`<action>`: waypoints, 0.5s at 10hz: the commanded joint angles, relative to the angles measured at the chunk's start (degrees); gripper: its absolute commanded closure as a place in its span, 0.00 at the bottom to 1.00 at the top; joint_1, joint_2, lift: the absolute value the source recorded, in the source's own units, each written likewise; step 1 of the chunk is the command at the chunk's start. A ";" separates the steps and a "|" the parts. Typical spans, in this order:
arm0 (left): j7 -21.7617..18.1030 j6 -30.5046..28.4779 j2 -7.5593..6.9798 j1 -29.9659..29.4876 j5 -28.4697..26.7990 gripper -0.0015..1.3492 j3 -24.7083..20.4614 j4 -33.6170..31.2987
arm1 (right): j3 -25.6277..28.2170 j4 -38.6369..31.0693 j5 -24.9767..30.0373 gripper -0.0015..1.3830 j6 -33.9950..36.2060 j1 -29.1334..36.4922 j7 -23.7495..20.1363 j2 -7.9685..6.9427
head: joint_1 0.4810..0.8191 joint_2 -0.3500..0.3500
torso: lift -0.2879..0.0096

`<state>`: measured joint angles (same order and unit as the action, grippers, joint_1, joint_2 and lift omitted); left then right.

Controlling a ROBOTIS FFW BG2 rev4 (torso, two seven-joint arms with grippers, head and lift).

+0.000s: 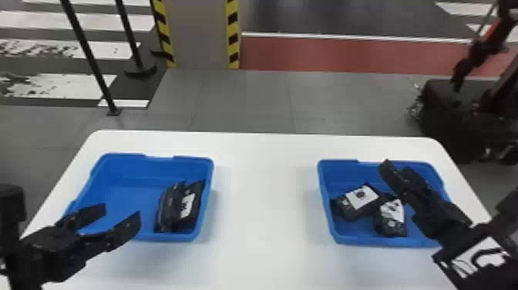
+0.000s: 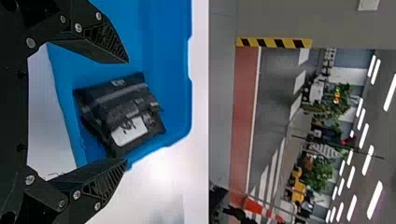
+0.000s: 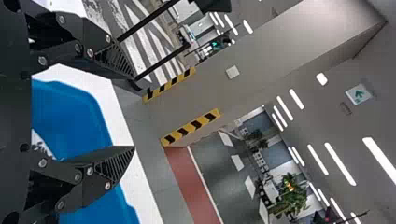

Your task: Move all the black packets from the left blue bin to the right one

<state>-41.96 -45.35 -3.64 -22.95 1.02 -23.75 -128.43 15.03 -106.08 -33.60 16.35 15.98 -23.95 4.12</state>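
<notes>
1. Surface: I view a white surface (image 1: 266, 189) through the head camera, across the lower half of the frame. The left bin (image 1: 127, 189) sits at left and the right bin (image 1: 339, 175) at right, well apart.
2. Left bin contents: I observe at least two black packets (image 1: 192, 210) against the bin's right-hand wall, pressed together side by side and partly overlapping. One white label is exposed.
3. Right bin contents: I observe two black packets, one (image 1: 347, 208) toward the bin's left side and one (image 1: 390, 227) near its lower middle. They adjoin, each with a white label showing.
4. Left end effector (image 1: 121, 211): I have it at the lower left of the frame, at the near left part of the left bin. Its fingers are spread, with nothing between them. In the left wrist view, the packets lie beyond the fingers, apart from them.
5. Right end effector (image 1: 398, 166): I have it at the right of the frame, above the right bin. The right wrist view confirms spread fingers and an empty grip.
6. Background: I note a column (image 1: 200, 34) with yellow-and-black edges at the upper middle, and black poles (image 1: 86, 48) at the upper left.
</notes>
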 commanded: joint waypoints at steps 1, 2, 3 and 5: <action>0.03 -1.61 -0.50 3.97 -1.37 0.24 -0.16 7.28 | 0.00 -4.66 -0.77 0.21 0.10 2.86 -0.75 -0.16 | 0.63 0.54 | 0.60; -0.05 -1.61 -2.08 7.20 -0.50 0.23 1.86 13.61 | 0.00 -6.21 -1.03 0.22 0.24 3.84 -1.27 -0.16 | 0.63 0.58 | 0.60; -0.32 -1.19 -4.01 10.86 0.82 0.23 5.20 19.24 | 0.00 -7.05 -1.21 0.22 0.53 4.13 -1.89 -0.16 | 0.63 0.60 | 0.60; -0.49 -1.33 -6.38 16.91 2.32 0.17 10.48 26.97 | 0.00 -6.91 -1.74 0.22 1.09 4.27 -2.77 -0.69 | 0.63 0.56 | 0.60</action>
<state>-42.46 -46.30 -9.63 -7.70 3.30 -14.39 -103.26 15.03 -113.04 -35.08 17.30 20.14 -26.68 3.62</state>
